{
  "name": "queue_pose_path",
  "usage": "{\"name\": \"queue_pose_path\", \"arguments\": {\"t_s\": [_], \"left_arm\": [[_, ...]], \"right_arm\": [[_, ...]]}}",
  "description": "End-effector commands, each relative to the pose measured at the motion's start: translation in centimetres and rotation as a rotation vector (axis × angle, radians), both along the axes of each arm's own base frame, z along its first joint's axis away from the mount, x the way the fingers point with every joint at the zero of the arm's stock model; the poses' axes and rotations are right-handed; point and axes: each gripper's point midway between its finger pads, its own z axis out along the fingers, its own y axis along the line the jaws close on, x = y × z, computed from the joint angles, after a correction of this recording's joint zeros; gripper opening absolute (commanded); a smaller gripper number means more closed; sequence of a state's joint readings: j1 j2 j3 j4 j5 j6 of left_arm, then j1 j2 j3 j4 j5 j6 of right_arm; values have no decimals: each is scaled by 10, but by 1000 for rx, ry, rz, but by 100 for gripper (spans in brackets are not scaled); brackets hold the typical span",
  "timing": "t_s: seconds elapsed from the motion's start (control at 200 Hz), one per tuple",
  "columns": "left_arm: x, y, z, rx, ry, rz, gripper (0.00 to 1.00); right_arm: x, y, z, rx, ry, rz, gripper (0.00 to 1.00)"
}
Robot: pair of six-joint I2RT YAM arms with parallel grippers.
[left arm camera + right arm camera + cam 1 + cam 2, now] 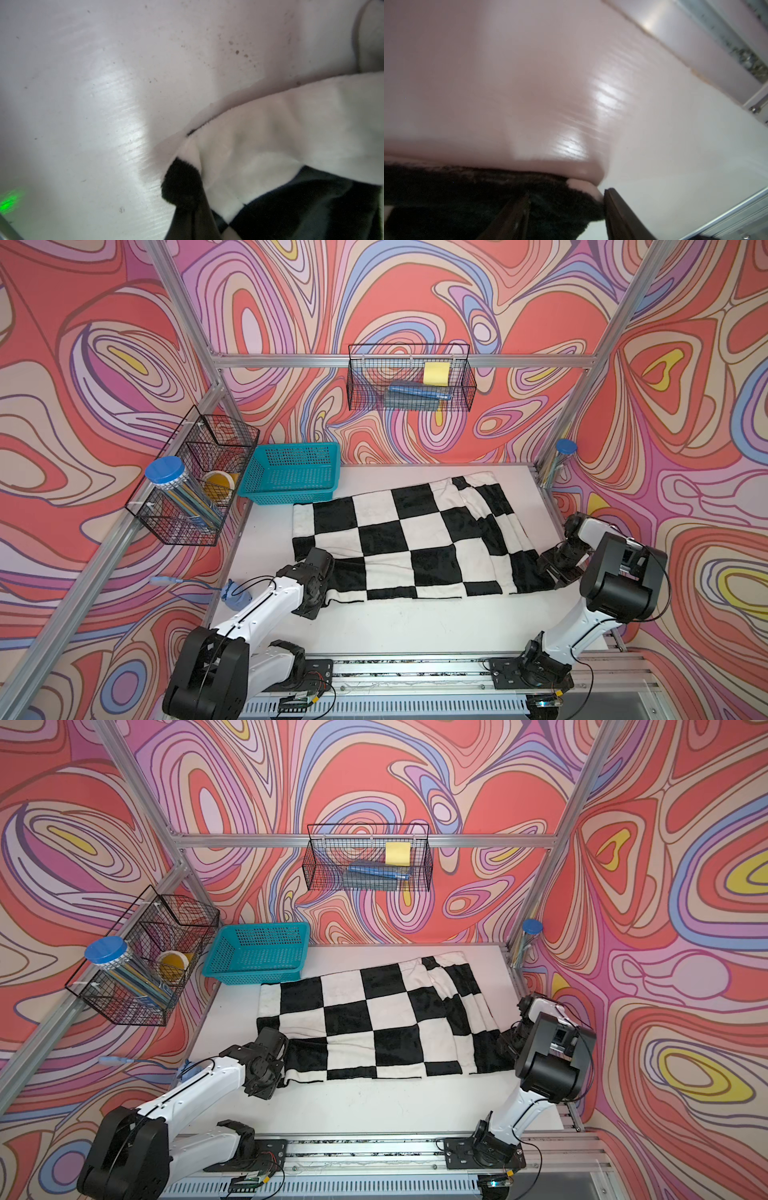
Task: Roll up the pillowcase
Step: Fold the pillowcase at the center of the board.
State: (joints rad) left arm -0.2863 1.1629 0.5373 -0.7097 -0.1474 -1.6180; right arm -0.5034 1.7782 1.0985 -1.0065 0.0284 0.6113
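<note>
Left tool [187, 199]: clamped shut on the near-left black corner of the pillowcase [415, 539].
Right tool [566, 207]: jaws apart, near-right black corner lying between them, ungripped.
Pillowcase lies spread mid-tabletop [415, 622], its right side rumpled; no roll started.

Step, as judged: securing both near corners. Next, the right tool must close on its corner, then both turn the near edge over evenly.

Teal basket [286, 497], just beside the far-left corner: empty.
Side wire basket [183, 526]: blue-lidded jar [178, 489], tape roll [218, 485].
Rear wire basket [361, 385]: yellow pad [436, 373], blue tube [415, 391].

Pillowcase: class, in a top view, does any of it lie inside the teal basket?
No, the pillowcase lies spread on the table, wholly outside the basket.
</note>
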Motion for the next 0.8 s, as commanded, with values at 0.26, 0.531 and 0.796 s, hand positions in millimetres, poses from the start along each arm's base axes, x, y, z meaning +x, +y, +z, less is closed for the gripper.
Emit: {"name": "queue_pose_path", "arguments": {"t_s": [0.26, 0.531, 0.796], "left_arm": [[5, -5, 3, -5, 34, -74, 0], [-2, -1, 6, 9, 39, -79, 0], [-16, 3, 34, 18, 35, -101, 0]], "right_arm": [[-11, -6, -21, -60, 51, -9, 42], [-11, -14, -11, -122, 31, 12, 10], [6, -9, 15, -115, -105, 18, 3]]}}
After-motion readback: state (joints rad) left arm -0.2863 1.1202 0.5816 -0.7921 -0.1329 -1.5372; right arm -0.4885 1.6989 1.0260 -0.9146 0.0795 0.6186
